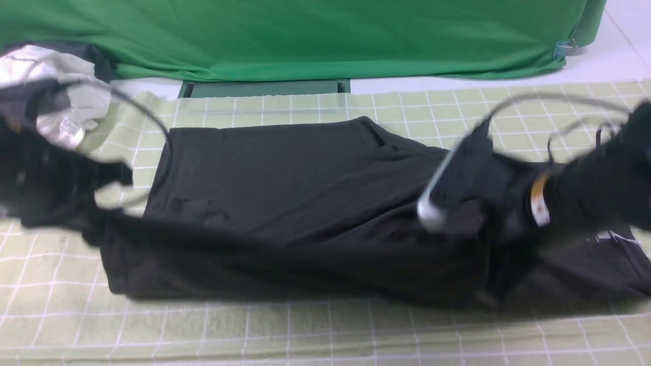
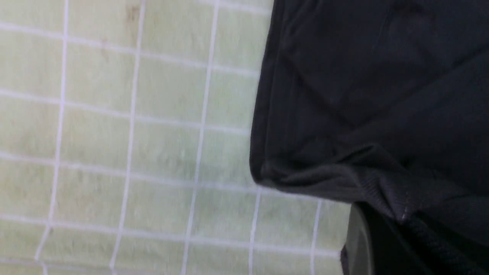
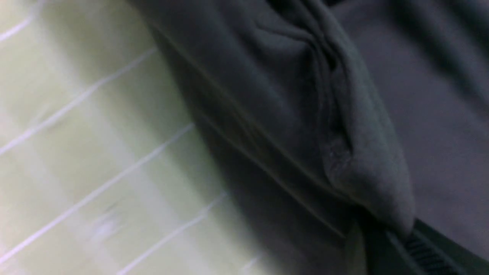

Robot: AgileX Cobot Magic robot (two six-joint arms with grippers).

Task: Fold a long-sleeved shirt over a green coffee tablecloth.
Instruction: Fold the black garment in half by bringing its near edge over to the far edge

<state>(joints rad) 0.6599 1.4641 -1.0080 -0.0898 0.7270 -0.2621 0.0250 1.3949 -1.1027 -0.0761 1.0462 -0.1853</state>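
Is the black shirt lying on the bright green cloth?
No, the shirt lies on the pale checked tablecloth, in front of the bright green cloth.

Both arms are black and blurred. The left arm (image 1: 40, 178) trails a thin grey cable (image 1: 140, 109). The right arm (image 1: 605, 183) carries a yellow band with a white label (image 1: 540, 203), looping grey cables (image 1: 534, 97) and a pale silver bar (image 1: 435, 195) with a rounded end. The left gripper (image 2: 416, 248) and right gripper (image 3: 418, 250) show black, ridged finger pads.
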